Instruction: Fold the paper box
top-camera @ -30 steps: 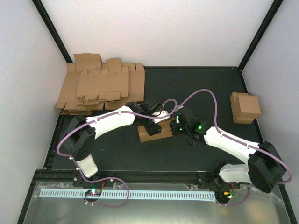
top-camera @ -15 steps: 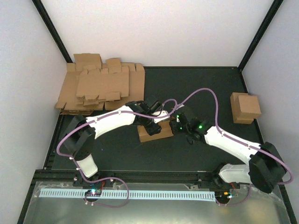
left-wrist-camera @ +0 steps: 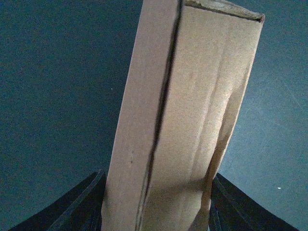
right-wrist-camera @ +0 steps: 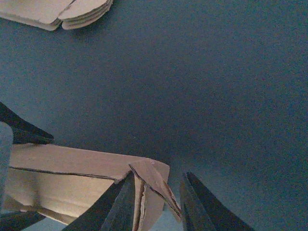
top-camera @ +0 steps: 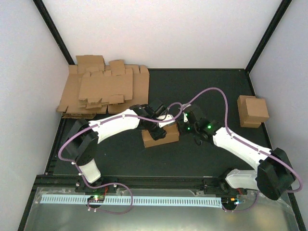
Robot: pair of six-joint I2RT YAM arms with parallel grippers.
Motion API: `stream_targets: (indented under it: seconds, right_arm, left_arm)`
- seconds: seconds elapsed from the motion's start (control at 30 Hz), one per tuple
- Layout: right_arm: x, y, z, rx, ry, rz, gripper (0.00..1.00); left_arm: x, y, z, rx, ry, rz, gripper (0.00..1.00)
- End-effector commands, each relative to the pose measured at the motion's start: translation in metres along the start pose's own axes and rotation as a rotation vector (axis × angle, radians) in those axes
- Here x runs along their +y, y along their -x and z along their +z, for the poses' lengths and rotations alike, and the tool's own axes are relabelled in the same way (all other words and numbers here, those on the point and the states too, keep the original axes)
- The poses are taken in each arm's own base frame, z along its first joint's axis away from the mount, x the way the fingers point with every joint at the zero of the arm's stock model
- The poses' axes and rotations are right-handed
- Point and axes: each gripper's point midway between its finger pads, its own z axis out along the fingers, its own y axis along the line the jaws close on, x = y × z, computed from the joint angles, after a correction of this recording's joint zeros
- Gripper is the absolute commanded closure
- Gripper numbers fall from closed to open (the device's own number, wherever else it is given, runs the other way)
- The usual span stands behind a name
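Note:
The paper box (top-camera: 161,138) lies on the black table near the centre, a brown cardboard shell partly folded. My left gripper (top-camera: 161,126) comes at it from the far left side and is shut on it. In the left wrist view both fingers (left-wrist-camera: 84,207) press the long sides of the box (left-wrist-camera: 187,120). My right gripper (top-camera: 181,127) is at the box's right end. Its jaws (right-wrist-camera: 161,204) stand open astride a loose end flap (right-wrist-camera: 154,180), with a gap left between the flap and the right finger (right-wrist-camera: 204,204).
A pile of flat cardboard blanks (top-camera: 103,91) fills the far left corner; its edge shows in the right wrist view (right-wrist-camera: 62,12). A folded brown box (top-camera: 252,110) stands at the right edge. White walls and black frame posts close in the table.
My right gripper has shifted slightly away from the bases, closer to the box's end, and its jaws have narrowed round the flap. The left gripper and the box have barely moved.

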Motion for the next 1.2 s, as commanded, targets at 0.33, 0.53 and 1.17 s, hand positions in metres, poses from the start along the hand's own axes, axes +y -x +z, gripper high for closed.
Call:
stream_targets:
  seconds: [0.33, 0.53, 1.17]
  right_arm:
    - [-0.001, -0.004, 0.009, 0.049, 0.016, -0.042, 0.72]
    - [0.002, -0.004, 0.007, 0.052, 0.035, -0.038, 0.90]
    - [0.006, -0.018, 0.009, 0.083, 0.071, 0.099, 0.98]
  left_arm:
    - [0.000, 0.010, -0.006, -0.002, 0.016, 0.011, 0.45]
    - [0.000, 0.011, -0.005, 0.001, 0.018, 0.010, 0.45]
    - [0.005, 0.013, -0.003, 0.002, 0.068, -0.035, 0.45]
